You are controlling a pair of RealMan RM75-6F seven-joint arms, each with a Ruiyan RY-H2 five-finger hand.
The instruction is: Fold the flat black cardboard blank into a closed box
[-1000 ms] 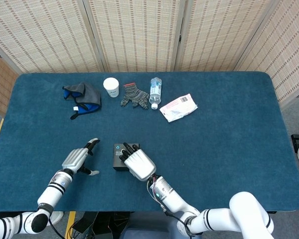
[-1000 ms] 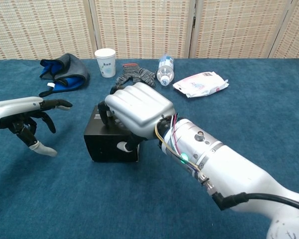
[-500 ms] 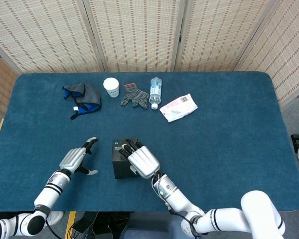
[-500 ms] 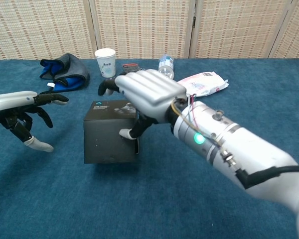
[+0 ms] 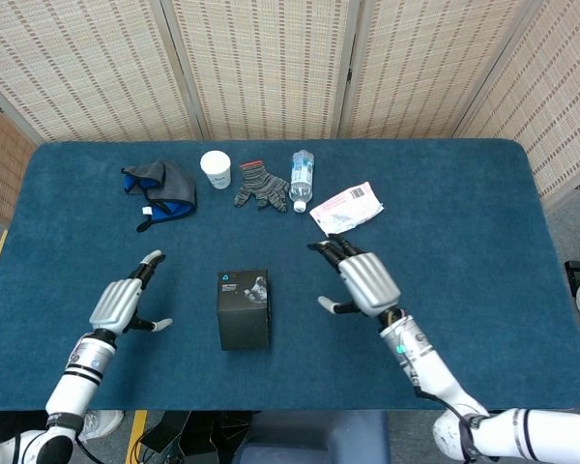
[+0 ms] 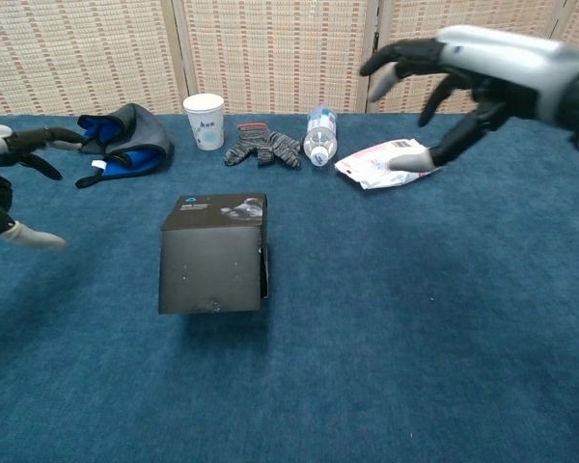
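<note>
A closed black cardboard box (image 5: 243, 308) stands on the blue-covered table (image 5: 464, 222), midway between both hands. The left hand (image 5: 118, 304) and right hand (image 5: 360, 277) are spread, holding nothing. The box is judged light and crushable, best held by opposite side walls.

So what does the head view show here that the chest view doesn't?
Only the head view shows the whole table outline, both forearms running back to the robot, and the box's top face from above. Only the chest view shows the black box's slightly gaping right edge. Both show the left hand and right hand open and clear of the box, plus the paper cup, gloves, water bottle, white packet and the blue-grey cloth item at the back.
</note>
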